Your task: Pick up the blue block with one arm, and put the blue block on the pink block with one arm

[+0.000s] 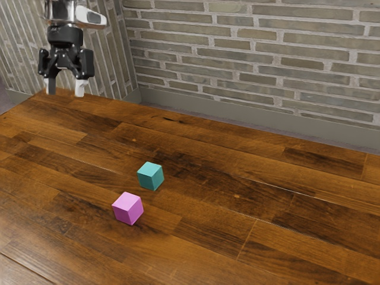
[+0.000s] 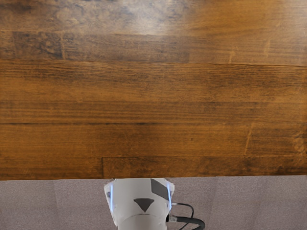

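A teal-blue block (image 1: 150,176) rests on the wooden table (image 1: 249,196) near the middle of the exterior view. Just in front of it, toward the exterior view's left, lies a pink block (image 1: 127,208), apart from the blue one by a small gap. My gripper (image 1: 65,91) hangs high at the upper left of the exterior view, far from both blocks, open with nothing between its fingers (image 1: 79,89). The wrist view looks down on bare wooden planks (image 2: 153,96) and the white robot base (image 2: 139,203).
A brick wall (image 1: 255,53) runs along the back of the table, with a grey ledge at its foot. Wide bare wood stretches to the exterior view's right of the blocks and between them and my gripper.
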Motion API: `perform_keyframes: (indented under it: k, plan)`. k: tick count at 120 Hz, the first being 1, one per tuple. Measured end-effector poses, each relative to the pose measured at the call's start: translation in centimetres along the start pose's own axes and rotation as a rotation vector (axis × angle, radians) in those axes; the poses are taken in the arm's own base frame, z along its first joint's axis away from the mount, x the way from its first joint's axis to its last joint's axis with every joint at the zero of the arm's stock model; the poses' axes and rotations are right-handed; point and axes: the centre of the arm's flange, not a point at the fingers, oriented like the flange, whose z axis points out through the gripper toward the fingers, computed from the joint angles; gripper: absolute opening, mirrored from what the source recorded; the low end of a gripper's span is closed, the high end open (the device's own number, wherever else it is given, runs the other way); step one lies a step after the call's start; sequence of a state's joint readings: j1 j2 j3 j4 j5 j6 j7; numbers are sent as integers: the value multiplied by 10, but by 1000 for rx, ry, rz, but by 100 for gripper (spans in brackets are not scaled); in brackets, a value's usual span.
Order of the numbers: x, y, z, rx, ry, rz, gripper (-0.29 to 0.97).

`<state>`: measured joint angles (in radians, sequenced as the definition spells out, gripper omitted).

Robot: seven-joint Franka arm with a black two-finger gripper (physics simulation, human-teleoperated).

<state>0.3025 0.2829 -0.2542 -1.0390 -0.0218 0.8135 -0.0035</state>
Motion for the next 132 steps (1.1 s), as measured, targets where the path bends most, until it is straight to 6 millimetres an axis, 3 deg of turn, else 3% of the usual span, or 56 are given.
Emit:
perform_keyframes:
  k: [14,16,19,25,30,34,41,45,48,57,61,67,89,108,132]
  plan:
    - [25,-3,-15,-7,194,0,68]
    - [17,-3,-25,-5,237,-2,68]
    - [-17,4,-52,10,344,-3,68]
    - [-93,45,-97,89,552,25,68]
    - [-129,91,-111,156,651,87,68]
    - [-138,127,-110,193,680,152,68]
    - [-119,180,-91,232,643,256,68]
    - [-87,186,-79,241,602,265,67]
    - [-58,166,-72,239,569,224,67]
    - [31,69,-40,208,464,63,67]
    - [59,48,-25,197,439,39,68]
    - [88,31,-11,188,425,24,68]
    - [148,11,19,175,434,26,68]
    - [211,7,66,201,424,29,68]
    - [252,5,132,179,413,62,68]
